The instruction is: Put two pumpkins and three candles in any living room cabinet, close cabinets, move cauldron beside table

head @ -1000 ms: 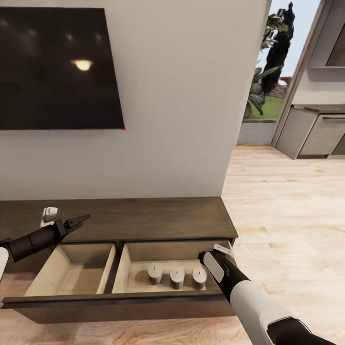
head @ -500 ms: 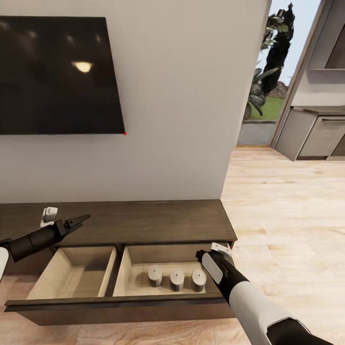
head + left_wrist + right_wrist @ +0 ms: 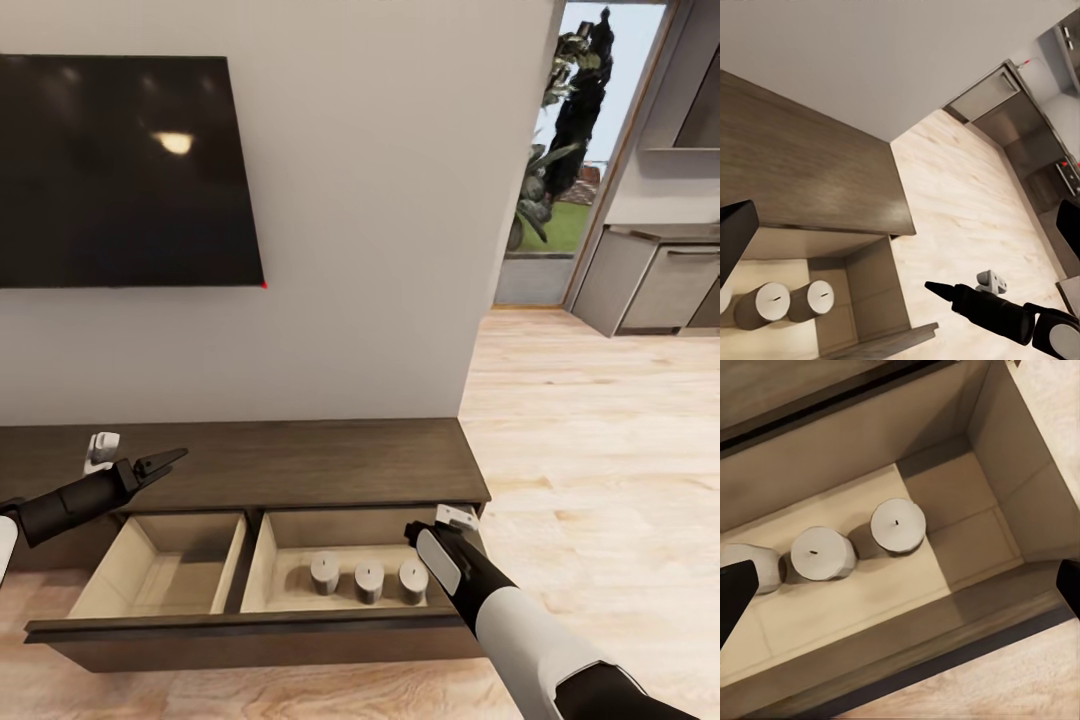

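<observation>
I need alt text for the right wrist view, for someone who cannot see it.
Three squat grey candles stand in a row on the pale floor of an open drawer, seen from above. The drawer's dark wooden front edge runs below them, with light wood flooring beyond it.

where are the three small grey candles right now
In the head view the three squat grey candles stand in a row in the right-hand compartment of the open pale drawer of the long dark brown cabinet, beside the right gripper.
</observation>
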`<state>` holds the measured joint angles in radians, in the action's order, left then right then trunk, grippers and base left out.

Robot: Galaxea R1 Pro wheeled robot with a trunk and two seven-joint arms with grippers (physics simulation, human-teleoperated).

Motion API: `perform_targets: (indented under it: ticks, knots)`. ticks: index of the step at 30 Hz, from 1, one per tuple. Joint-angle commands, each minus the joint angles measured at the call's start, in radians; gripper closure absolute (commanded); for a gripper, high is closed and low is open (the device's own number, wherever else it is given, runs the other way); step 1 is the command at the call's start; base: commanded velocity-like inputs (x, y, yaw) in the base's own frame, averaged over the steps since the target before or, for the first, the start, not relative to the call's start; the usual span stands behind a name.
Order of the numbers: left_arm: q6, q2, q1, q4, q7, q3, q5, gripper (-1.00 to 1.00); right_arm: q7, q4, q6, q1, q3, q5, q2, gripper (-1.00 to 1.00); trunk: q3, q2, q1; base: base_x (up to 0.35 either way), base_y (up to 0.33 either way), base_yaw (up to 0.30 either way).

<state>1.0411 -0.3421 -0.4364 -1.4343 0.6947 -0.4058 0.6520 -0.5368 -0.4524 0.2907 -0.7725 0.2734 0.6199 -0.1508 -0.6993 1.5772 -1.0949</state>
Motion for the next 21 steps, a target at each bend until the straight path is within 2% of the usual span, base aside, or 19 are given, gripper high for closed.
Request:
perform_targets:
  ticks: [1,16,21]
  knots:
    - [0.004,0.0,-0.001,0.0,0.006,-0.001,-0.005,-1.0,-0.008,-0.002,0.005,-0.001,0.007,0.006,0.001,-1.0,0.002,-0.007,0.004,-0.003,0.0,0.0]
    - [0.004,0.0,-0.001,-0.001,0.006,-0.001,-0.006,-1.0,-0.008,-0.002,0.005,-0.001,0.007,0.008,-0.011,-1.0,0.049,-0.112,0.062,-0.001,0.0,0.0]
    - [0.004,0.0,-0.001,0.0,0.006,-0.001,-0.006,-1.0,-0.007,-0.002,0.005,-0.001,0.007,0.007,-0.012,-1.0,0.062,-0.14,0.077,-0.209,0.0,0.0]
